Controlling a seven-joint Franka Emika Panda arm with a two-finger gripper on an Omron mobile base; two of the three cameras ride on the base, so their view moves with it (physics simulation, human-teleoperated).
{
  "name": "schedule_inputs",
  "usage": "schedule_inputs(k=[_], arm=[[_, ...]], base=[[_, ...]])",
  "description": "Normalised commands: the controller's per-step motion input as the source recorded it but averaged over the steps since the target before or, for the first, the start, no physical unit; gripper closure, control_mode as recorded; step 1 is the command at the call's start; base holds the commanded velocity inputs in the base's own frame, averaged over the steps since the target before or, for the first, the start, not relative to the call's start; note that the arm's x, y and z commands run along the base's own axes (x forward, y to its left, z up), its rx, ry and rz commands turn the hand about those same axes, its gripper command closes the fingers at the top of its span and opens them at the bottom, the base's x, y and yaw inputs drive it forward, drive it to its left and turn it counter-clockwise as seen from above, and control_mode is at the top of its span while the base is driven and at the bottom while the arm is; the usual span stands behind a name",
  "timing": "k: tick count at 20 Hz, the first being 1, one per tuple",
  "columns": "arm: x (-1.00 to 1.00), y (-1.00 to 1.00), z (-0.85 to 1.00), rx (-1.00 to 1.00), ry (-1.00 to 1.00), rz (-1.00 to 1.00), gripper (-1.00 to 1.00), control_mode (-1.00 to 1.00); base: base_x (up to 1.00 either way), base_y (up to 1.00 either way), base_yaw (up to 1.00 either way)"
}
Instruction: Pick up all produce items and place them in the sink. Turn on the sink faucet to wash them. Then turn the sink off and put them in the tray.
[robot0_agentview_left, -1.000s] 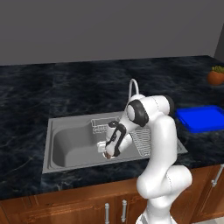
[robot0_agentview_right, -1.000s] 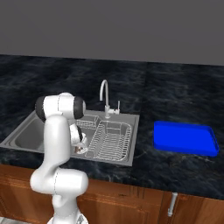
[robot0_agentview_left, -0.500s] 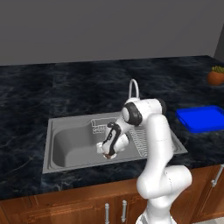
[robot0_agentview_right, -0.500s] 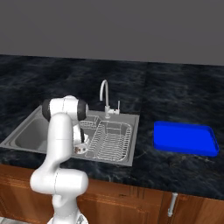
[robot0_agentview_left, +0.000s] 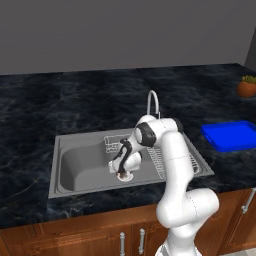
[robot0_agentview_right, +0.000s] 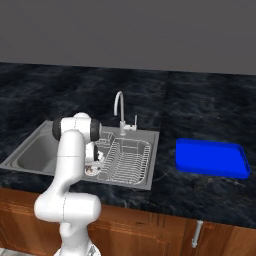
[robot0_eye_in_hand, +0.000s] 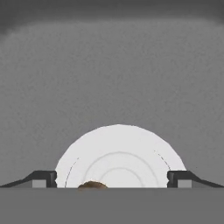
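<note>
Black marble counter (robot0_agentview_left: 40, 115) holds a grey steel sink (robot0_agentview_left: 75, 167); open gripper (robot0_eye_in_hand: 112, 178) straddles white plate.

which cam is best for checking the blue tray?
Right base view: the tray lies whole on the counter, right of the sink, nothing on it. Left base view shows it too, but the frame's right edge cuts it off. The hand view looks at the sink floor and white plate.
</note>
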Motion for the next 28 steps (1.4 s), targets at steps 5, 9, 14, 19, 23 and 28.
schedule_inputs(k=[5, 9, 14, 19, 23, 28], arm=[[-0.16, 0.00, -0.20, 0.00, 0.00, 0.00, -1.00, -1.00], [-0.50, 0.01, -0.03, 0.00, 0.00, -0.01, -1.00, -1.00], [-0.48, 0.01, 0.00, 0.00, 0.00, -0.02, -1.00, -1.00], [-0.26, 0.08, -0.04, 0.00, 0.00, -0.01, -1.00, -1.00], [-0.02, 0.29, -0.18, 0.00, 0.00, 0.00, 1.00, -1.00], [0.00, 0.19, -0.08, -0.01, -0.01, 0.00, 1.00, -1.00]], base=[[0.00, 0.00, 0.00], [0.00, 0.00, 0.00], [0.00, 0.00, 0.00], [0.00, 0.00, 0.00], [0.00, 0.00, 0.00], [0.00, 0.00, 0.00]])
